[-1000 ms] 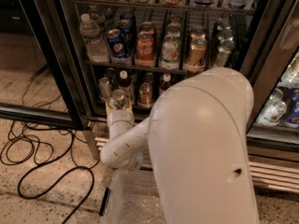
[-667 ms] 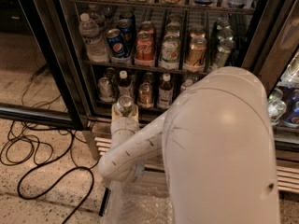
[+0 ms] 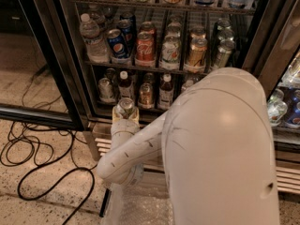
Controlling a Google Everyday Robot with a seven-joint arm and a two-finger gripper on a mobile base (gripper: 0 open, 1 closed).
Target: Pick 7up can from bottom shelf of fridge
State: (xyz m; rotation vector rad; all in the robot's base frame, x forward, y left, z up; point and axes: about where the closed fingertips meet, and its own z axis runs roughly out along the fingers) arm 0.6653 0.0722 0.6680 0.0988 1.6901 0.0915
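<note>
1 7up can, clamped upright in my gripper, just outside the fridge, before its bottom shelf.

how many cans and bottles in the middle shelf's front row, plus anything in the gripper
cans: 5 (pepsi, coca-cola, silver-green, gold, dark)
water bottles: 1
in the gripper, in front of the bottom shelf: 1 7up can
total: 7
</note>
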